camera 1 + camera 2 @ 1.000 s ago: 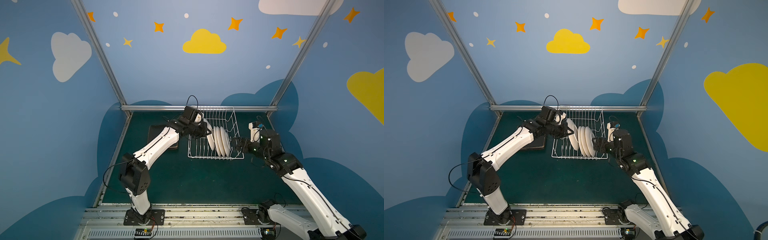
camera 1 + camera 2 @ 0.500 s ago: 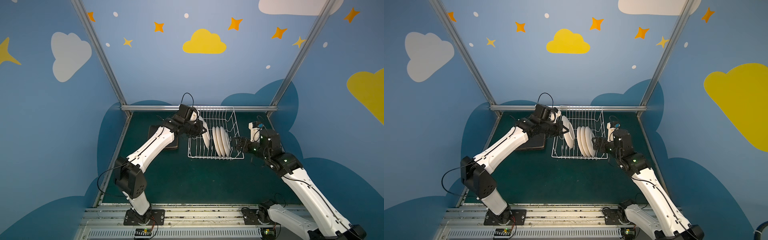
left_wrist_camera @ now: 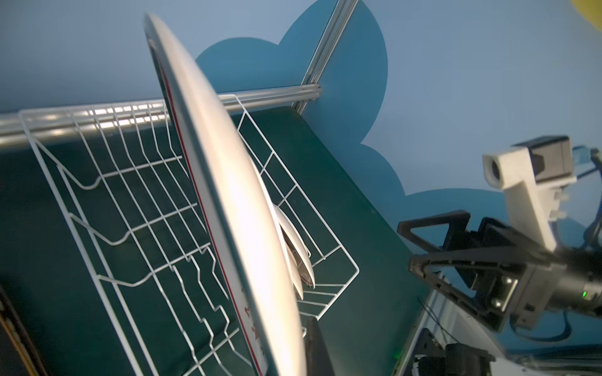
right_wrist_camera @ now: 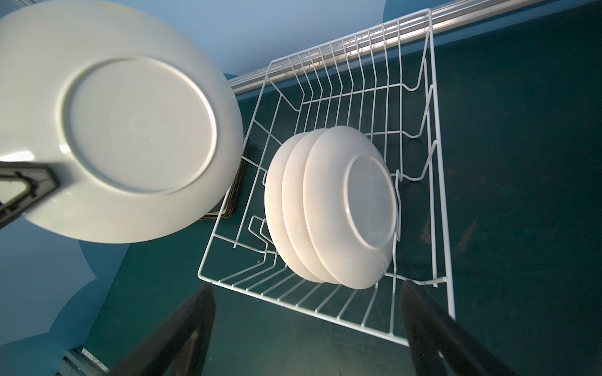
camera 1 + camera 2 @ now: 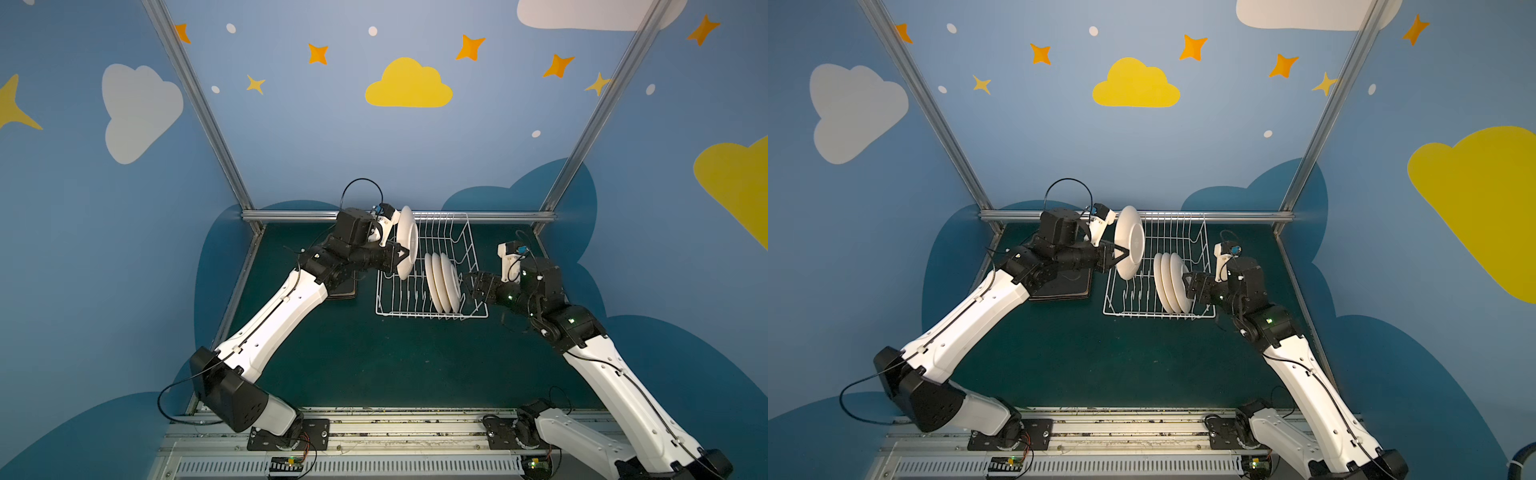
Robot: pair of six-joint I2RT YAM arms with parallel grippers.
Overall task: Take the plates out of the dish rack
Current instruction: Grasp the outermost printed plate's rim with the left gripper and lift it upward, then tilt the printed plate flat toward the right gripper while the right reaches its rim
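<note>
Three round plates (image 5: 442,282) stand on edge at the near end of the rack (image 5: 440,232), backs toward the right jaws. These jaws stand apart, empty, just beside the rack's right wall. One dark stack (image 5: 1069,286) lies flat on the worktop (image 5: 374,357) just left of the rack; its count cannot be told. One further plate (image 5: 406,243) hangs on edge over the rack's left side, clamped at its rim by the left jaws. Judgement: set-down lies left and below; the right arm is nearer the racked three.
</note>
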